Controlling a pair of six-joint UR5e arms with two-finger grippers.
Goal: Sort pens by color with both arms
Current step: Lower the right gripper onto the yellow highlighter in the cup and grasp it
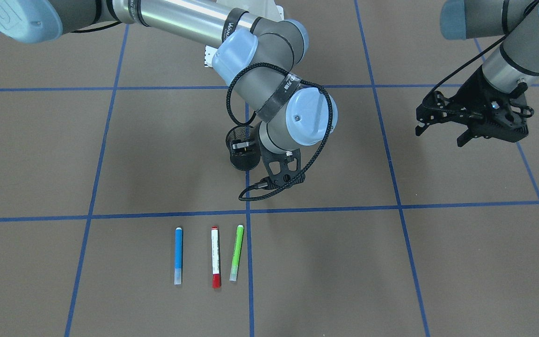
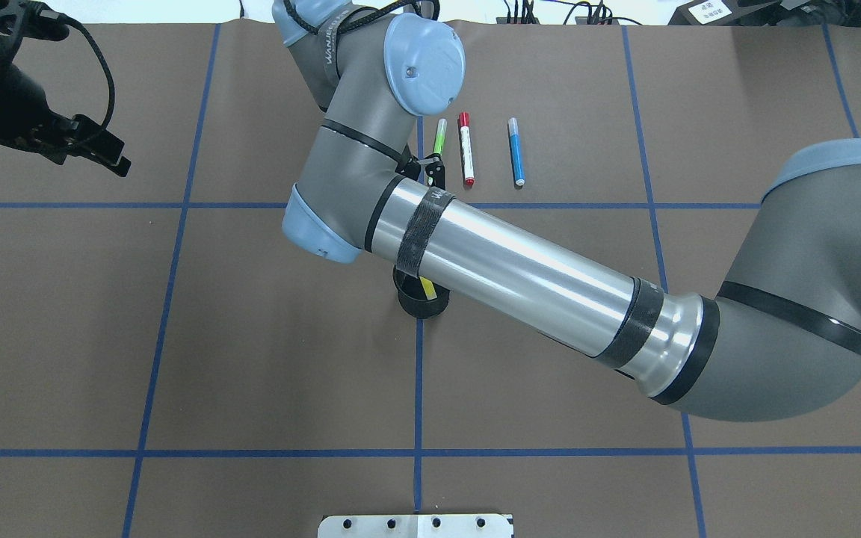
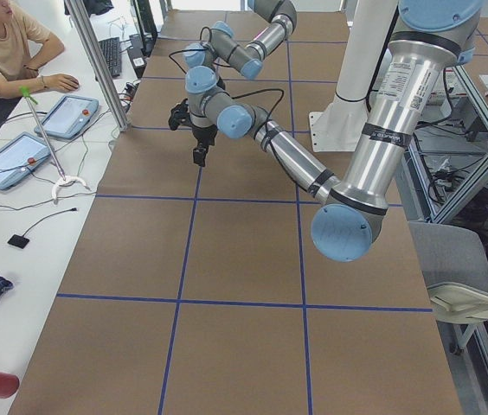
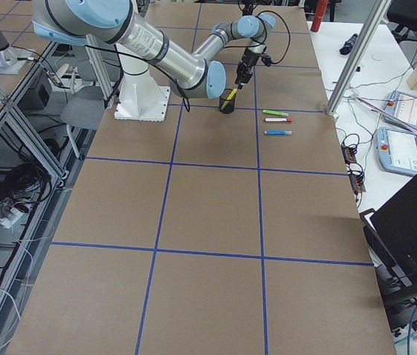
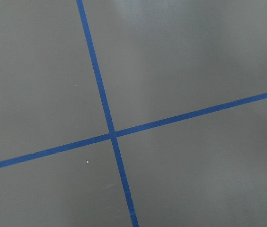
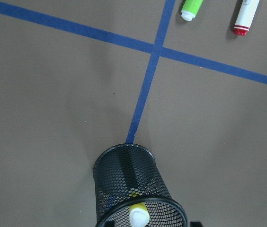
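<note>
Right wrist view shows yellow pen (image 6: pixel 138 216) (in cup (image 6: pixel 124 176)).

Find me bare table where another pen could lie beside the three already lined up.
Bare table lies past the green pen, across the blue tape line, and also beyond the blue pen. Crowded: the mesh cup under the right arm.

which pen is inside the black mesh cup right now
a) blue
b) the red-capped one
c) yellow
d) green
c: the right wrist view shows the yellow pen standing in the mesh cup, while the blue pen, red-capped pen and green pen lie side by side on the table.
</note>
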